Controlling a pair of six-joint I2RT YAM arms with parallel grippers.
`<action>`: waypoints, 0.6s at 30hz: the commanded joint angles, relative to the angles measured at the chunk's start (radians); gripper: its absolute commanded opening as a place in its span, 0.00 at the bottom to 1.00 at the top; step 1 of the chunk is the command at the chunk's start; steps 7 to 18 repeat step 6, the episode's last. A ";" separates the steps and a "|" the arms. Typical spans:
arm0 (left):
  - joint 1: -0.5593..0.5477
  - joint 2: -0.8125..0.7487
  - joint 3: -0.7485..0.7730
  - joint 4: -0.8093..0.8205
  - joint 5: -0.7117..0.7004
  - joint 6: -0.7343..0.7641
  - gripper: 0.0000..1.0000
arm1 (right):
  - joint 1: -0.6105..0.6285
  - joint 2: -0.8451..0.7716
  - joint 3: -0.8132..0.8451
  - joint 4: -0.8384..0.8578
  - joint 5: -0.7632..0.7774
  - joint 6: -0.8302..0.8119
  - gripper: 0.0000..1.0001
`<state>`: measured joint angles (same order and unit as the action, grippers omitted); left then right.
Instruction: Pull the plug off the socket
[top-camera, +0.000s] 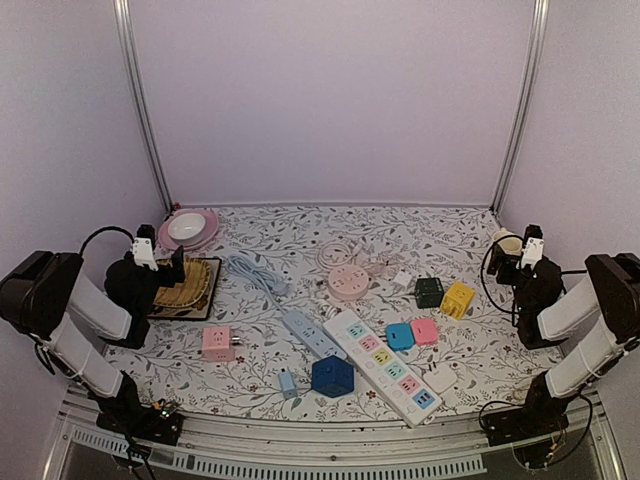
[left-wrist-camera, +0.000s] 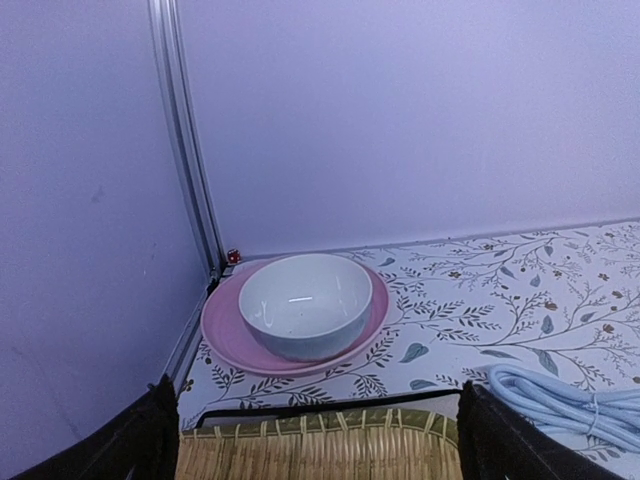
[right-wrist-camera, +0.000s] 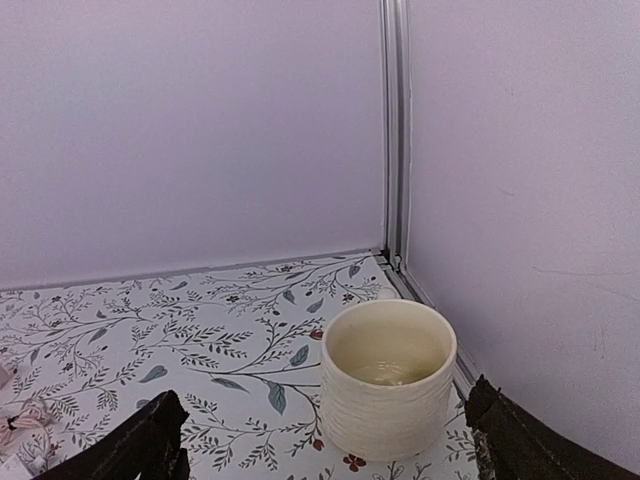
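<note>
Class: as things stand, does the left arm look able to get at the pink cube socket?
Probably yes: the pink cube socket lies uncovered on that arm's side, and the left gripper hangs open and empty over the woven tray nearby.

A white bowl (left-wrist-camera: 305, 305) is set on a pink plate (left-wrist-camera: 225, 335) in the far left corner of the flower-printed table cover (top-camera: 270, 235). A woven tray (left-wrist-camera: 320, 450) is laid just nearer. A ribbed cream cup (right-wrist-camera: 388, 378) is stood upright in the far right corner, possibly holding a little liquid.
</note>
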<state>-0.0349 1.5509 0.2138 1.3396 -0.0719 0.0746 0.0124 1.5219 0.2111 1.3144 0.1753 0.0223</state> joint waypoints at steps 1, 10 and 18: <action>-0.007 0.001 0.018 -0.007 -0.007 -0.007 0.97 | -0.003 0.013 0.017 0.000 -0.068 -0.011 0.99; -0.007 0.001 0.017 -0.007 -0.007 -0.007 0.97 | -0.003 0.012 0.017 -0.001 -0.077 -0.012 0.99; -0.007 0.001 0.017 -0.007 -0.007 -0.007 0.97 | -0.003 0.012 0.017 -0.001 -0.077 -0.012 0.99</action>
